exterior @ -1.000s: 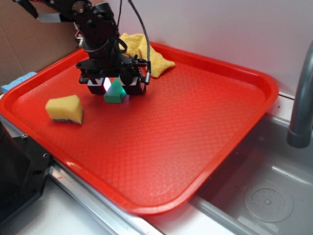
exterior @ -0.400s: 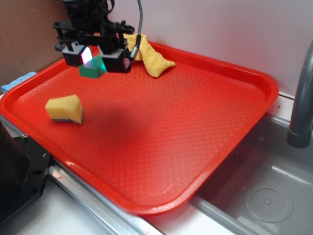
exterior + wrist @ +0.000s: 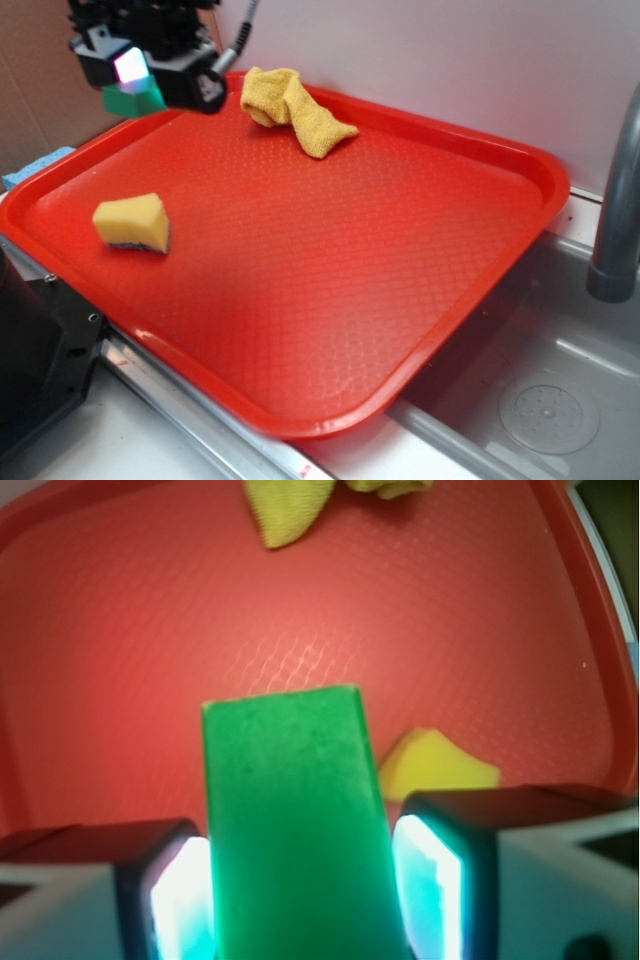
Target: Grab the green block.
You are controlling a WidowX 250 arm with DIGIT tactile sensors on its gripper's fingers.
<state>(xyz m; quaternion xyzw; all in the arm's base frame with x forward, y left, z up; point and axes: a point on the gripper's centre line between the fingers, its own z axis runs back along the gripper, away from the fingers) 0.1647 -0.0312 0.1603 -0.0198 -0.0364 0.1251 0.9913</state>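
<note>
Red plastic stretched beneath me: the tray (image 3: pixel 330 270), its raised rim curving round all sides, filled most of the exterior view, and its textured floor lay bare across the whole middle and near right. It sat over a grey metal sink (image 3: pixel 540 390), with a pipe (image 3: pixel 618 200) rising at the right edge and a pale wall behind. At the tray's far rim lay the yellow cloth (image 3: pixel 295 108), crumpled. Near the left rim rested the yellow sponge (image 3: pixel 133 222), well apart from the cloth. My pincer (image 3: pixel 140 80) hung above the tray's far left corner, clear of the floor. It was clenched on the green block (image 3: pixel 292 820); in the wrist view my two lit pads (image 3: pixel 428 895) pressed its sides, and the block jutted forward between them, with the sponge just showing past its right edge.
</note>
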